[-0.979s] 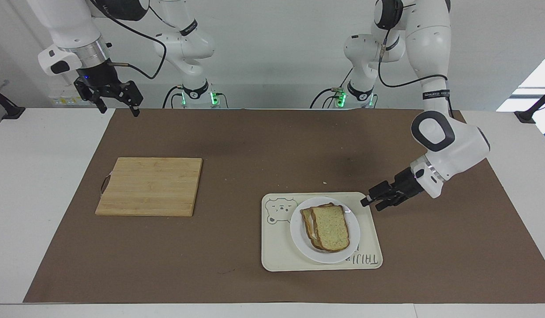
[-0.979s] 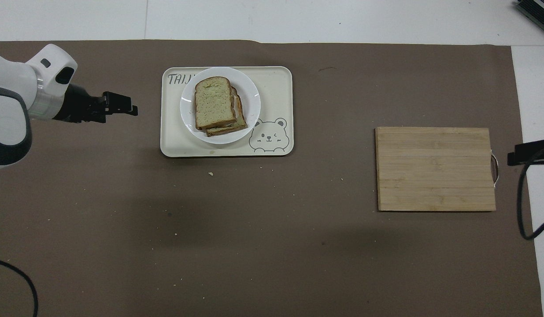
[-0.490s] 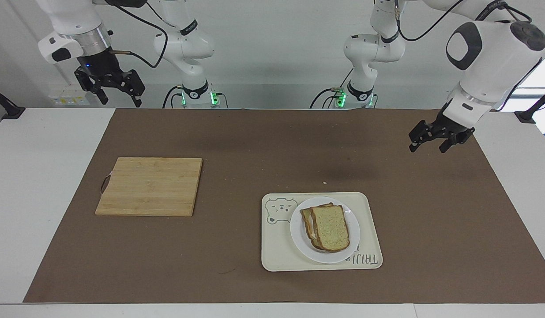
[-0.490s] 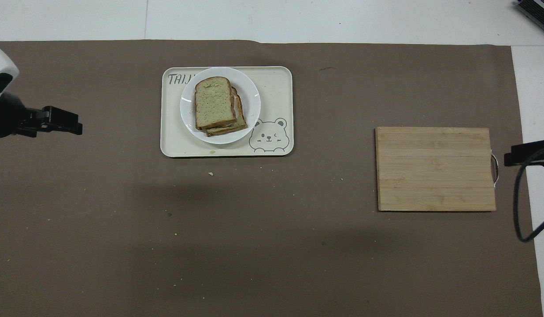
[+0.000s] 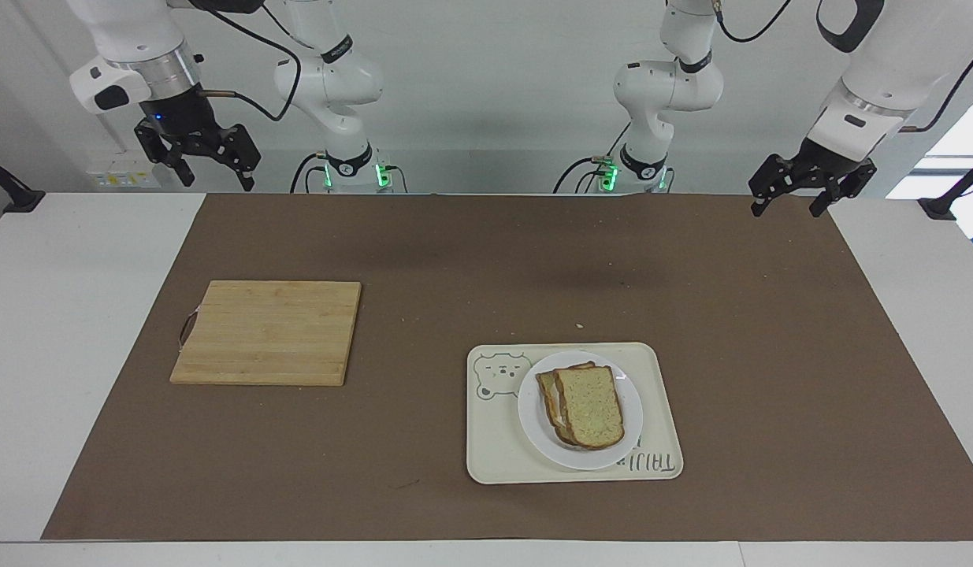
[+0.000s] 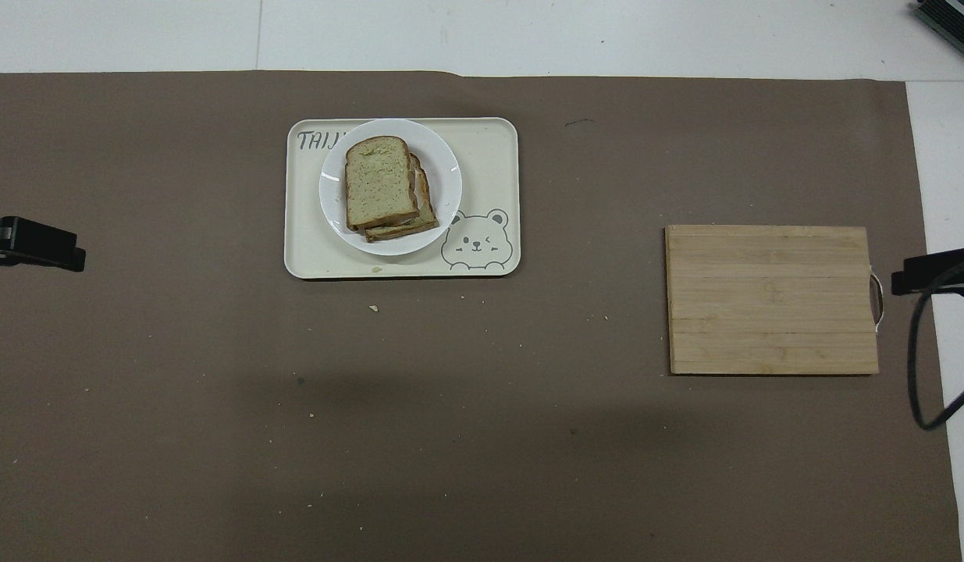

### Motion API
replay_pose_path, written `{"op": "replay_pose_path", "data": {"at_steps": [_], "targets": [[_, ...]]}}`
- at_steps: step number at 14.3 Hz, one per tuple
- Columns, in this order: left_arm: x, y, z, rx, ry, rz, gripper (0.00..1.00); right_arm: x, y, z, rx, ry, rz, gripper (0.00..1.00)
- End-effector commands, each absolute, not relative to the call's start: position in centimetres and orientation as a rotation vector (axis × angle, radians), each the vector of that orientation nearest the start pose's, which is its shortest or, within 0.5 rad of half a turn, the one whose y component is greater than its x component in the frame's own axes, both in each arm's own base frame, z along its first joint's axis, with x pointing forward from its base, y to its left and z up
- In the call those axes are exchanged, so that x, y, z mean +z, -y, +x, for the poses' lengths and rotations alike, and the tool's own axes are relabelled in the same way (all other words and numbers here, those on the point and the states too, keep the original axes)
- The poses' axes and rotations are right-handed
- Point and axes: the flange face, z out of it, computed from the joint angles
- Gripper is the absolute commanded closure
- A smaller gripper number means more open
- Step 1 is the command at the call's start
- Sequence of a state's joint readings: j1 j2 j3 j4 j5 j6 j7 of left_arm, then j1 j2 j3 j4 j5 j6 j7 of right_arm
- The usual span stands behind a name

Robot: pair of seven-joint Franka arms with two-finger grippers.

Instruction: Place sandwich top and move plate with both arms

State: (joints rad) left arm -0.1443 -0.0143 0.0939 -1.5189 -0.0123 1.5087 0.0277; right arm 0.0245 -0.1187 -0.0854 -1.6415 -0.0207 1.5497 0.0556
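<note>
Once pulled away from the tray's corner, now spread wide and empty at the fingers of the left gripper (image 5: 785, 206), with nothing between them. Hanging high over the edge of the mat (image 5: 423, 260) at the left arm's end. A second ago low and just beside the tray (image 5: 494, 453); half a second ago already lifted above the mat. Visible in the overhead view only as a dark tip at the border. Same wide, empty opening at the right gripper (image 5: 218, 179), waiting up over the white table (image 5: 76, 315) beside the handle end of the board (image 5: 269, 331), and almost not shifted in this second. No change to the food. Still lying on the stack, a little askew over the lower slice: the sandwich top (image 5: 588, 405), on the plate (image 5: 629, 417), inside the tray, toward its lettered end and away from the bear drawing. Well apart from both grippers now. Judging from this: placing of the top slice looks finished, and probably also the carrying of the plate, so most likely a retreat to rest at the end of the task. If more moving of the plate is wanted, need to come down again at both sides, with no grip at present. Little risk meanwhile, except a possible slide of the askew slice on a tilted plate.
</note>
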Motion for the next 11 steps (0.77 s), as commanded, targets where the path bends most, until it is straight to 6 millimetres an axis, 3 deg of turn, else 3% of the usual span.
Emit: {"op": "replay_pose_path", "data": {"at_steps": [1, 11], "targets": [[64.77, 2.69, 54.69, 0.014, -0.149, -3.138, 0.00, 65.60, 3.63, 51.18, -0.050, -0.148, -3.129, 0.00], [64.50, 1.88, 54.43, 0.031, -0.205, -3.135, 0.00, 65.60, 3.63, 51.18, -0.050, -0.148, -3.129, 0.00]]}}
